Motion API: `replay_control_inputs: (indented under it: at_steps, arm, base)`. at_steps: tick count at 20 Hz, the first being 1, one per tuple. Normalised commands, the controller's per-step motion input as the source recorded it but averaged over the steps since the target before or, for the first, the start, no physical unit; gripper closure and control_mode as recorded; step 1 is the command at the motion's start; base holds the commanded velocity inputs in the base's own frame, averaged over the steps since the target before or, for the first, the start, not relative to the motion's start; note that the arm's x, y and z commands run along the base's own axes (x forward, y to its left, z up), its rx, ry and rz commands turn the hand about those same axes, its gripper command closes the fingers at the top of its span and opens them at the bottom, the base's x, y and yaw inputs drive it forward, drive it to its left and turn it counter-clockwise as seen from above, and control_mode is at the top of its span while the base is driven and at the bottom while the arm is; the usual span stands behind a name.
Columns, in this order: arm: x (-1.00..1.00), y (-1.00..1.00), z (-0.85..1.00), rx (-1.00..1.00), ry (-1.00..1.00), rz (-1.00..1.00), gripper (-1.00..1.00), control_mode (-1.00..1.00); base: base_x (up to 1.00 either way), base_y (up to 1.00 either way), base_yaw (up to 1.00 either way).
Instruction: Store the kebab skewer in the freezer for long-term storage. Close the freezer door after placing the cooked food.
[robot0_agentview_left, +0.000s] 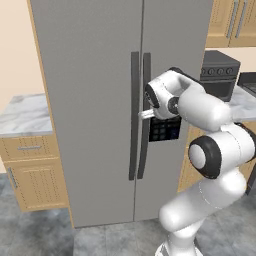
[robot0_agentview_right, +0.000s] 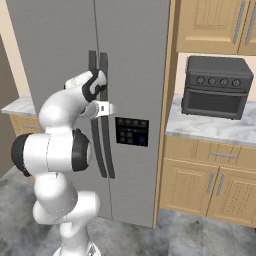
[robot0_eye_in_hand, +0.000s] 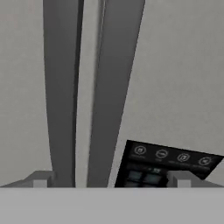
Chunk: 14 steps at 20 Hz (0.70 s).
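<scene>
The freezer (robot0_agentview_left: 95, 75) (robot0_agentview_right: 55, 40) is the tall grey two-door unit, and both doors are shut. The freezer door (robot0_agentview_left: 175, 45) (robot0_agentview_right: 135, 60) is the narrower right panel, with a dark control panel (robot0_eye_in_hand: 168, 164) on it. My gripper (robot0_agentview_left: 145, 114) (robot0_agentview_right: 103, 107) (robot0_eye_in_hand: 109, 179) is open and points straight at the two dark handles (robot0_eye_in_hand: 109, 87), close to them at mid-height. Its fingertips (robot0_eye_in_hand: 41, 179) stand wide apart with nothing held between them. The kebab skewer is out of view.
A dark grey toaster oven (robot0_agentview_right: 216, 86) (robot0_agentview_left: 219, 75) stands on the marble counter (robot0_agentview_right: 210, 127) right of the freezer. Wooden cabinets (robot0_agentview_right: 215, 175) sit below it. Another marble counter (robot0_agentview_left: 25, 115) with drawers lies to the left.
</scene>
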Motion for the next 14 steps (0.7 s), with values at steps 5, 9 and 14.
replay_control_inputs:
  at_steps: [5,9,14]
  arm:
    - [0.00,-0.08,1.00,0.16,-0.19,-0.05,-1.00,-1.00]
    - [0.00,-0.22,1.00,0.07,-0.19,-0.20,-1.00,-1.00]
    - [0.02,-0.25,1.00,0.05,-0.19,-0.27,-1.00,-1.00]
  base:
    - [0.00,0.00,0.00]
    - [0.00,0.00,0.00]
    - [0.00,0.00,0.00]
